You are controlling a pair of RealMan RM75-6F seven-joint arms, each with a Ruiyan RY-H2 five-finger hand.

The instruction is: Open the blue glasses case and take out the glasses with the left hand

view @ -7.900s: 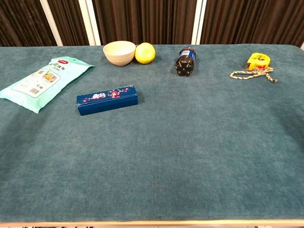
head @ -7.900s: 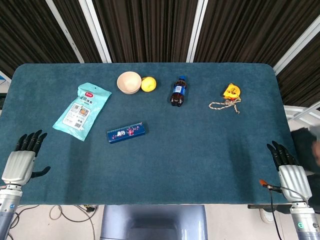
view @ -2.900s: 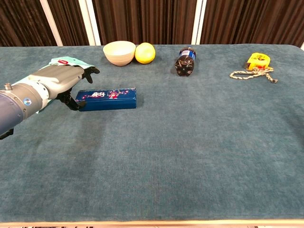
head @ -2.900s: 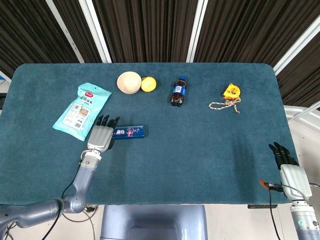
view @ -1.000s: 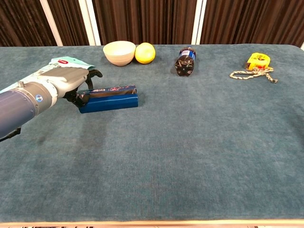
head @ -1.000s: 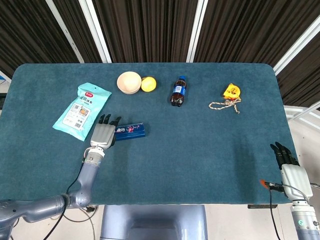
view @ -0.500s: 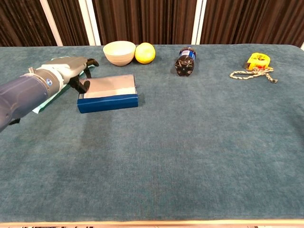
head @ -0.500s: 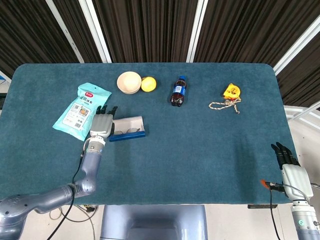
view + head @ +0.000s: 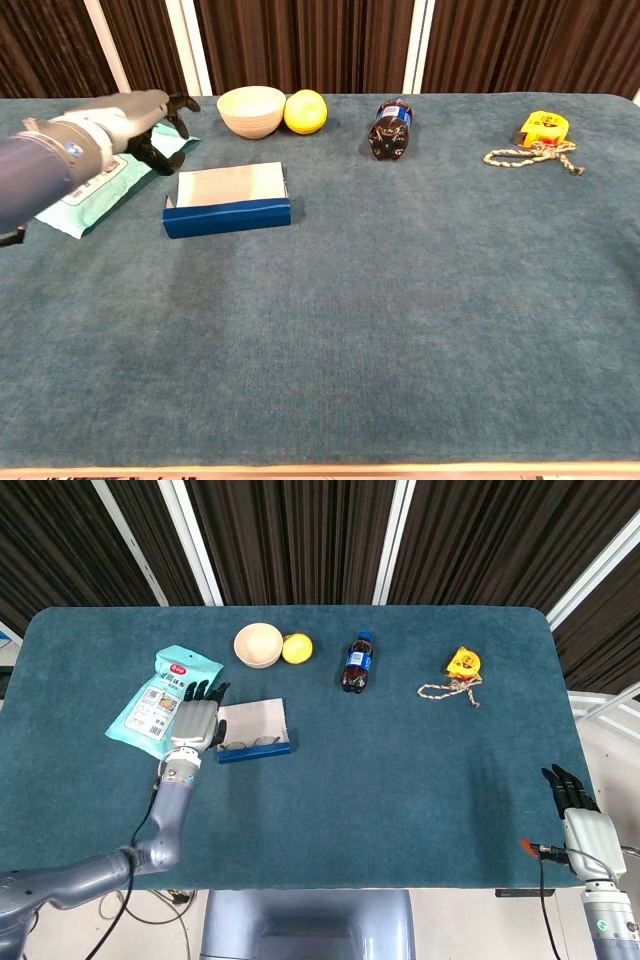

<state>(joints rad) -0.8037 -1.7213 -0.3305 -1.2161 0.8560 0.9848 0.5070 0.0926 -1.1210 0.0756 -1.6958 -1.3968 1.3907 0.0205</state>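
The left hand (image 9: 196, 723) hovers just left of the open blue glasses case (image 9: 254, 734), fingers spread and holding nothing; in the chest view the same hand (image 9: 135, 120) sits above the middle and far part of a mint-green wet-wipes pack (image 9: 88, 186), apart from the case. The case is a slim rectangular box on the table's left half: its lid lies flat and open toward the far side, showing a pale grey lining, while the dark blue front wall (image 9: 227, 216) faces the chest camera. In the head view the glasses (image 9: 249, 744) lie inside the base, thin wire-like frames along its length; the chest view hides them behind the front wall.

Beyond the case stand a round cream bowl (image 9: 259, 644), whose contents cannot be made out, and a yellow lemon-like fruit (image 9: 296, 648) touching its right side. Further right a small dark cola bottle (image 9: 355, 664) with a blue label lies on its side. Well to the right rests a yellow tape measure (image 9: 462, 661) beside a loose braided cord (image 9: 447, 690). All sit on a teal felt-like tabletop (image 9: 400, 770).

The right hand (image 9: 581, 817) rests off the table's near right corner, fingers extended and empty.
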